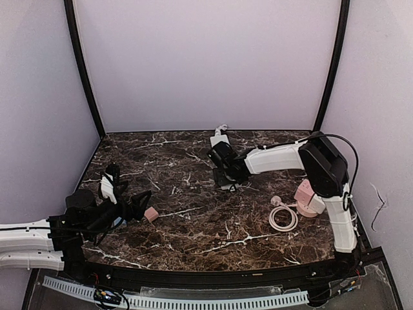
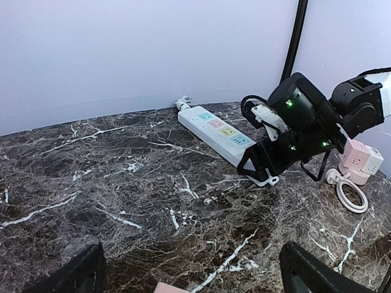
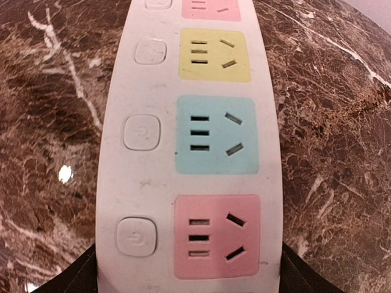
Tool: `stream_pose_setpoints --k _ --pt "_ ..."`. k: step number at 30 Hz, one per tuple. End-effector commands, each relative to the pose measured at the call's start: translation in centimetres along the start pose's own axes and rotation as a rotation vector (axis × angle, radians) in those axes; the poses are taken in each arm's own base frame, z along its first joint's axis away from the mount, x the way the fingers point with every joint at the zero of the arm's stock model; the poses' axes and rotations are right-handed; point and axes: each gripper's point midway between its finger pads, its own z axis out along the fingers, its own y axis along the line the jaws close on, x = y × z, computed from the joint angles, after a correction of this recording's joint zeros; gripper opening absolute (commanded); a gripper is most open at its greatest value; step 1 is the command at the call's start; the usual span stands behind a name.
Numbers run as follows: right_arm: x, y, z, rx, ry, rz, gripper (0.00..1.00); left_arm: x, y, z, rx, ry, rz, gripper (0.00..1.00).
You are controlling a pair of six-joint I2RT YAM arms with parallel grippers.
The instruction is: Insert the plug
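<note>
A white power strip (image 1: 220, 139) with pastel sockets lies at the back centre of the marble table; it also shows in the left wrist view (image 2: 217, 129) and fills the right wrist view (image 3: 189, 140). My right gripper (image 1: 230, 178) (image 2: 264, 166) (image 3: 189, 278) straddles its near end, with one finger against each long side. A white plug (image 1: 276, 201) (image 2: 333, 177) with a coiled cord (image 1: 282, 218) lies at the right, next to a pink cube adapter (image 1: 307, 197) (image 2: 360, 160). My left gripper (image 1: 135, 204) (image 2: 192, 271) is open and empty, well above the table at the left.
A small pink block (image 1: 151, 214) (image 2: 171, 288) lies just in front of the left gripper. My black and white left arm is at the left edge. Grey walls and black corner posts (image 1: 84, 71) enclose the table.
</note>
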Motion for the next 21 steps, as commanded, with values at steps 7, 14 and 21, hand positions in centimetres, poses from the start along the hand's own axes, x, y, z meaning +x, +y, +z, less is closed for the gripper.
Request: stream_pose_setpoints --k 7,14,21 --pt "2.4 3.6 -6.9 -0.164 -0.039 -0.209 0.33 0.5 0.1 0.0 0.001 0.011 0.006 1.00" --pt "5.0 4.6 -10.4 -0.306 -0.041 -0.320 0.33 0.5 0.1 0.0 0.001 0.011 0.005 1.00" --pt "8.3 4.9 -13.2 -0.419 -0.041 -0.420 0.32 0.4 0.1 0.0 -0.001 0.010 0.006 1.00"
